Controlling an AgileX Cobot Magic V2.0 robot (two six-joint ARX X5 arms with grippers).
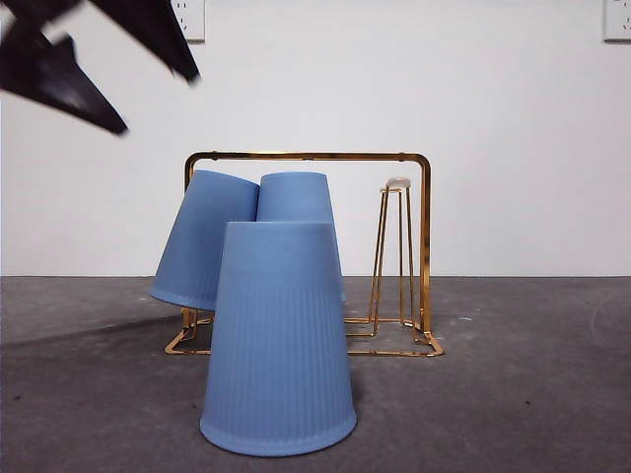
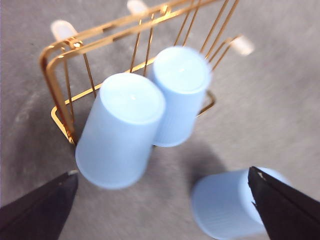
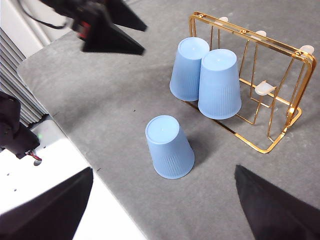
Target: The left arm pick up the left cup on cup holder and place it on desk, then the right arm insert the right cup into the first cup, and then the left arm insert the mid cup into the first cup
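One blue cup (image 1: pixel 279 340) upside down on the grey surface (image 1: pixel 513 394), alone, in front of the gold cup holder (image 1: pixel 425 246) and apart from it. Two more blue cups on the holder's pegs, also upside down: one (image 1: pixel 204 239) tilted outward at the end of the rack, the other (image 1: pixel 296 197) upright just beside it, sides touching. Remaining pegs (image 3: pixel 263 89) bare, pale tips showing. Left tool (image 2: pixel 165 205) raised above the surface, released, jaws spread wide and gripping nothing, the lone cup (image 2: pixel 225 202) below, near one jaw; seen in the front view as a dark shape (image 1: pixel 108 59) at the top corner. Right tool (image 3: pixel 165 200) high over the surface edge, also released and empty, well apart from all three cups.
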